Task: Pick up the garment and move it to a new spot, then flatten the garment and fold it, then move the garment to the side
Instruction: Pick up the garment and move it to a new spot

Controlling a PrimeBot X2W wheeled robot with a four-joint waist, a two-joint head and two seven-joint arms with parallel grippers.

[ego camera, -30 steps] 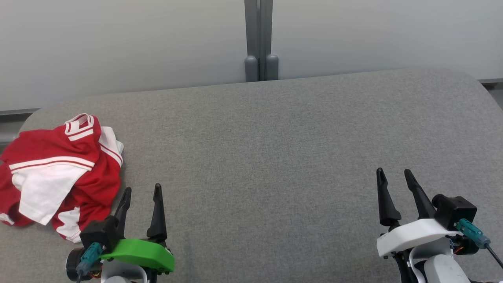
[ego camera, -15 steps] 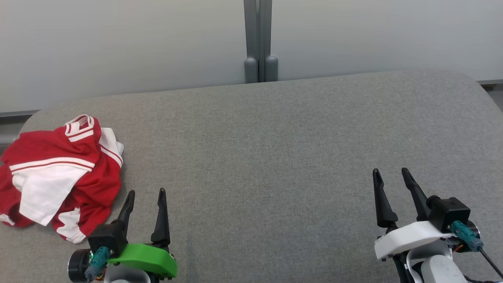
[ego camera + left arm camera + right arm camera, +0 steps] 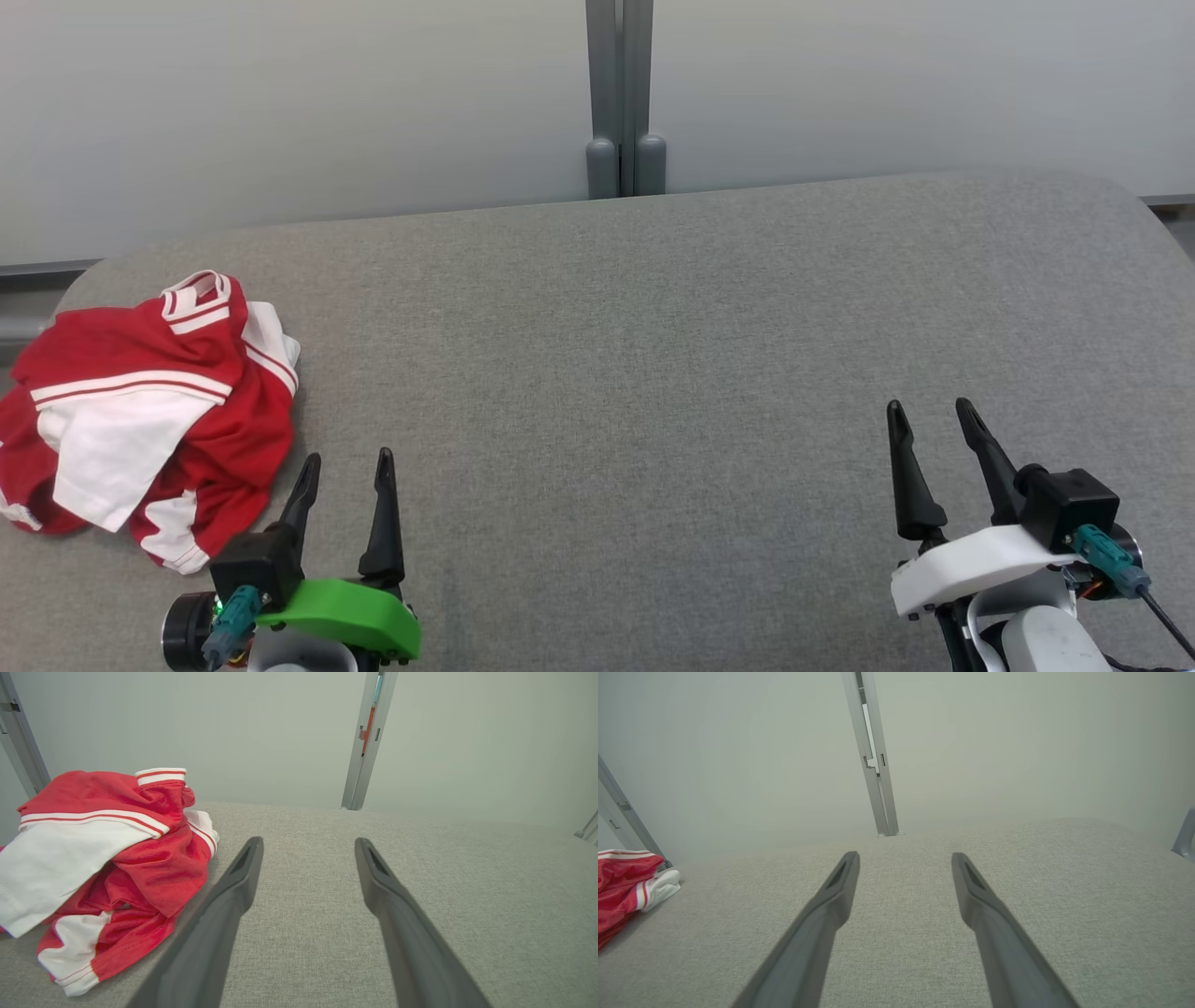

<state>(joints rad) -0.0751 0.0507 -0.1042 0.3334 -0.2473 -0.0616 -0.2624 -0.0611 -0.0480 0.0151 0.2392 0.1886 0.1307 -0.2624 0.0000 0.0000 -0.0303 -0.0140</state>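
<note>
**Crumpled shirt lies just left of the spread left gripper**

The red-and-white garment (image 3: 149, 411) sits in a crumpled heap at the left end of the grey padded table (image 3: 653, 355), with a striped band on its far side. Just to its right, at the near edge, the left gripper (image 3: 348, 455) has its fingers spread wide and holds nothing. Its left finger is just beside the heap's near right corner. Beyond the middle of the table, a grey post (image 3: 624, 93) divides the pale wall. At the near right, well apart from the garment, the right gripper (image 3: 929, 405) is also spread and holds nothing.
</note>
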